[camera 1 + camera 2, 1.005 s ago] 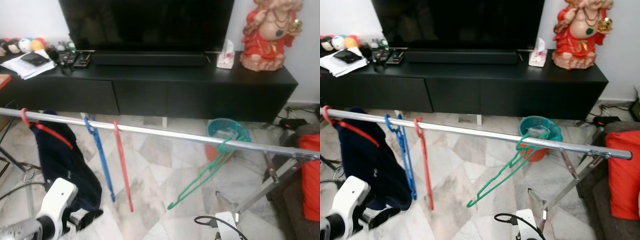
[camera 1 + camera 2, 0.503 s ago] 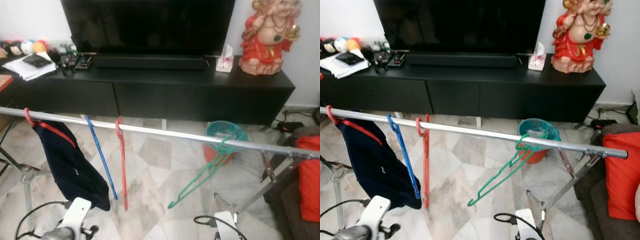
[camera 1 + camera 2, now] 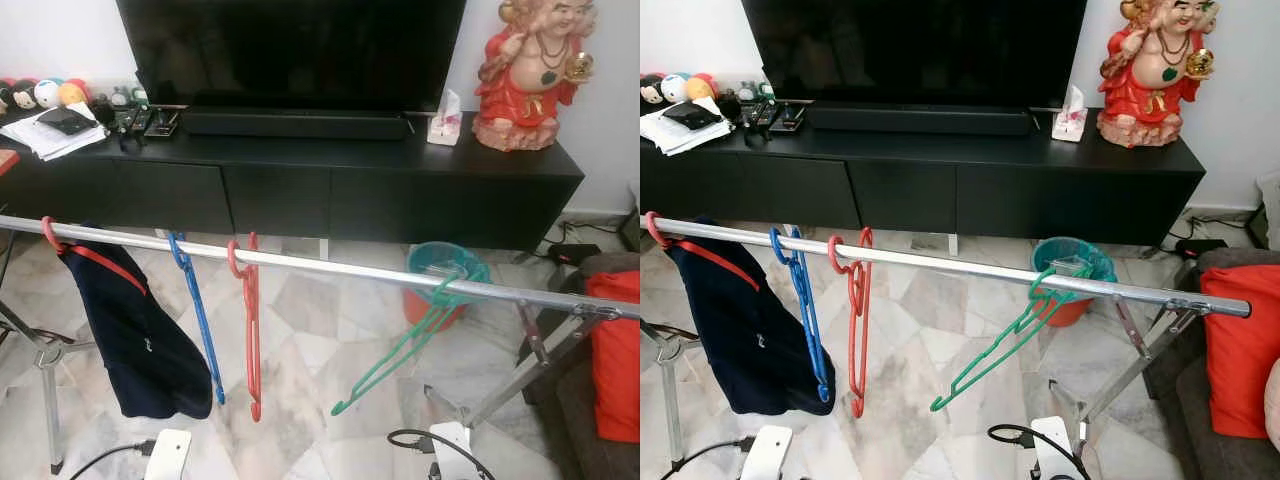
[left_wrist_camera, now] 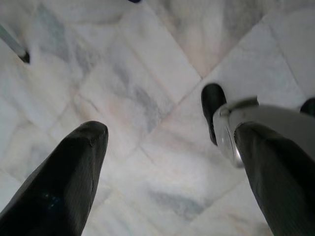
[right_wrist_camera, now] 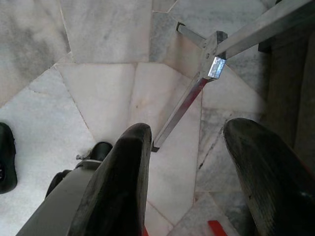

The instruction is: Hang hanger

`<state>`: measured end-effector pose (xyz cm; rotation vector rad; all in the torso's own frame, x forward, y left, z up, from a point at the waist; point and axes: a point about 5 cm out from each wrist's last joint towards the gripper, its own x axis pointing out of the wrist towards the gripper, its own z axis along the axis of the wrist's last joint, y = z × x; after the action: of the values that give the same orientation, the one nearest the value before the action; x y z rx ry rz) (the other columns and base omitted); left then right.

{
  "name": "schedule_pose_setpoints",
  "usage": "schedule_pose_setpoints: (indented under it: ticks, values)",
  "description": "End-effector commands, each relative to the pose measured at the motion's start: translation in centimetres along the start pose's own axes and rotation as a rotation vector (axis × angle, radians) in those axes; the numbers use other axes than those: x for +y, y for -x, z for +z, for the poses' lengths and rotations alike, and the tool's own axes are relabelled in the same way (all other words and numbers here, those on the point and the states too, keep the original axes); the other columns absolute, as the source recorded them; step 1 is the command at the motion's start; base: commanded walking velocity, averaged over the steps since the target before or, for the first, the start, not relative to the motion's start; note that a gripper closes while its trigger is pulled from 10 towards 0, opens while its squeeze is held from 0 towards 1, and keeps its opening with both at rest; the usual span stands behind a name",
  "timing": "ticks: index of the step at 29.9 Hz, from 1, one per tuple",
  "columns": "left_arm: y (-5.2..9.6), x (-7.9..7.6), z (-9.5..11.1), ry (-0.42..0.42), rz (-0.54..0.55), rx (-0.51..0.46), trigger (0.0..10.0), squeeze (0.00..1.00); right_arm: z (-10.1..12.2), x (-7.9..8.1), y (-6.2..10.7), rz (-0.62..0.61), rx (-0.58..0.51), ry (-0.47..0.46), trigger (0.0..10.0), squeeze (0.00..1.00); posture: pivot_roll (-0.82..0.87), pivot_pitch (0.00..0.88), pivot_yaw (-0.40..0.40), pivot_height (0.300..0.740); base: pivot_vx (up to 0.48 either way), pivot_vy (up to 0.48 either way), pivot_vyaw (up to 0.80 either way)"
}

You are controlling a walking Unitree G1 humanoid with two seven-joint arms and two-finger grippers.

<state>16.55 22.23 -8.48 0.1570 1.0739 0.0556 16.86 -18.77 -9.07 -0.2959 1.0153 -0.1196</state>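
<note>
so the long silver metal rail point(image 3: 330, 268) of the drying rack runs across the room in front of the black tv cabinet point(image 3: 300, 180), and four hangers sit on it: a red one at the far left carrying a dark navy garment point(image 3: 140, 330), a thin blue plastic hanger point(image 3: 198, 318), a red plastic hanger point(image 3: 250, 330) just beside the blue one, and a green plastic hanger point(image 3: 405, 345) well apart toward the right end, hooked on and tilted at a slant. behind the green one there's a teal waste bin point(image 3: 445, 265) on the marble floor point(image 3: 320, 350).

both arms hang low. left gripper point(image 4: 167, 162) has its two black fingers spread wide over bare floor, nothing between them. right gripper point(image 5: 187, 162) is also spread and empty, pointing down at a leg of the rack point(image 5: 187, 105).

my read: the hanging step looks done, since every hanger is hooked on the rail and neither gripper holds anything. if another hanger is due, the next move means finding one first, then lifting it hook-up over the rail into a free gap, likely between red and green.
</note>
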Motion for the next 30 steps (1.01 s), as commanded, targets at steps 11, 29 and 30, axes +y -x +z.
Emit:
schedule_pose_setpoints:
  ticks: [11,29,30]
  values:
    - [-0.03,0.42,-0.95,0.003,0.023,0.012,10.0,0.0,0.04,0.38,0.06,0.003,-0.002,-0.006,10.0,0.0,0.0,0.0,0.011,0.74,0.0,0.0,0.0]
    - [-0.02,0.4,-1.15,-0.014,0.018,0.012,10.0,0.0,-0.21,0.12,0.06,-0.01,0.009,-0.029,10.0,0.0,0.0,0.0,0.016,0.74,0.0,0.143,0.0]
    - [-0.03,0.38,-1.1,-0.015,0.017,0.011,10.0,0.0,-0.19,0.02,0.04,-0.013,0.009,-0.033,10.0,0.0,-0.01,0.0,0.02,0.74,0.0,0.259,0.0]
